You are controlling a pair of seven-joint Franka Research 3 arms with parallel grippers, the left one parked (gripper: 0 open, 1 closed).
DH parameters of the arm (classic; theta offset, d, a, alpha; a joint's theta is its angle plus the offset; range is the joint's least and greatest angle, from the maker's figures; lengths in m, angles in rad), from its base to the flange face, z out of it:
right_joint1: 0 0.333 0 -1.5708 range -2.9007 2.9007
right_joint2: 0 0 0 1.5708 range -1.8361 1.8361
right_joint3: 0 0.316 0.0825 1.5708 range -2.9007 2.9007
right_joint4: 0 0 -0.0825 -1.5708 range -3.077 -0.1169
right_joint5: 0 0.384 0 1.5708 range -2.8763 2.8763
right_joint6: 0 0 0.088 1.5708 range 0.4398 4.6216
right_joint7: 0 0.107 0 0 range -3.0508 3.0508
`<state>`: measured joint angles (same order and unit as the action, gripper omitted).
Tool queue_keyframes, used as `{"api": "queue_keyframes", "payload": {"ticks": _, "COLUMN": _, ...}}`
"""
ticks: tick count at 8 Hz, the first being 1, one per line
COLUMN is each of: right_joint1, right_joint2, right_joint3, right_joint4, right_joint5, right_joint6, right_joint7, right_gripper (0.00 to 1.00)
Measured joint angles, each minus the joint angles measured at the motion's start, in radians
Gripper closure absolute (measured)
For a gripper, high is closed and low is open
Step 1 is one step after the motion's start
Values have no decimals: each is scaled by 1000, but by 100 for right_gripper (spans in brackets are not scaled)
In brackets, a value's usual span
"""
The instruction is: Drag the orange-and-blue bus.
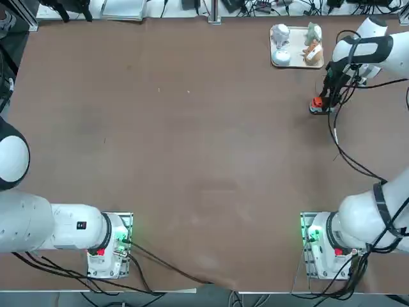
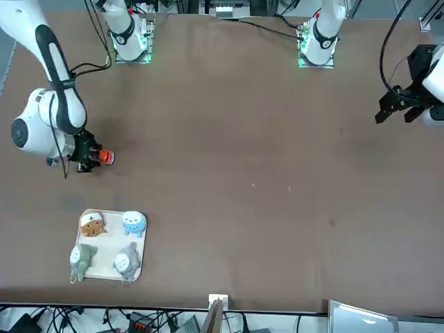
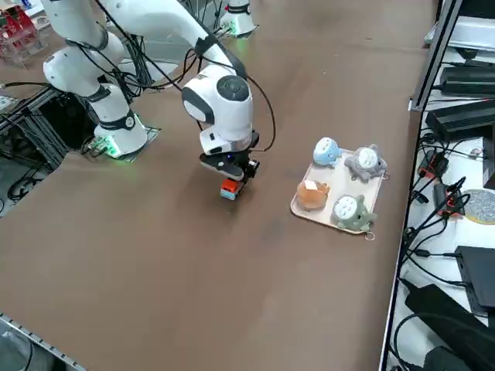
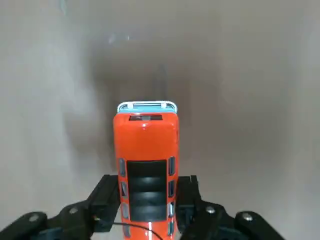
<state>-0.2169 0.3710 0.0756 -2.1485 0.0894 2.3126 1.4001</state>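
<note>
Bright red-orange against the brown table (image 1: 192, 160), the orange-and-blue bus (image 4: 146, 150) sits clamped between the two black fingers (image 4: 106, 197) of the right gripper (image 4: 146, 205), which press in on its flanks near the rear half of the body. In the wrist view the front of the bus, with its pale blue bumper edge, sticks out well beyond the fingertips, while the darker roof panels run back between the pads. Seen from overhead, the right gripper (image 1: 323, 102) points down at the table and the bus (image 1: 317, 103) lies directly under it, showing just at the side of the fingers that faces the middle of the table, with its wheels on the tabletop. From across the table, the bus (image 2: 104, 157) juts out of the gripper (image 2: 87, 158) toward the table's centre. The raised side view shows the gripper (image 3: 232, 171) right above the bus (image 3: 229, 188), the toy resting on the surface below the wrist. Near the gripper, further out from the robot, lies a cream tray (image 1: 295, 61) carrying four small figurines (image 1: 280, 35); it stands apart from both the gripper and the bus, with a strip of bare table between.
</note>
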Motion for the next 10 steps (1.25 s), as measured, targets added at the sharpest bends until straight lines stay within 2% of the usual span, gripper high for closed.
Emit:
{"api": "queue_keyframes", "payload": {"ticks": 3, "right_joint1": 2, "right_joint2": -10, "right_joint3": 53, "right_joint4": -24, "right_joint5": 28, "right_joint6": 19, "right_joint7": 63, "right_gripper": 40}}
{"api": "queue_keyframes", "payload": {"ticks": 7, "right_joint1": 4, "right_joint2": -37, "right_joint3": 179, "right_joint4": -110, "right_joint5": 49, "right_joint6": 167, "right_joint7": 256, "right_gripper": 40}}
{"api": "queue_keyframes", "payload": {"ticks": 10, "right_joint1": 24, "right_joint2": -41, "right_joint3": 244, "right_joint4": -144, "right_joint5": 53, "right_joint6": 260, "right_joint7": 324, "right_gripper": 40}}
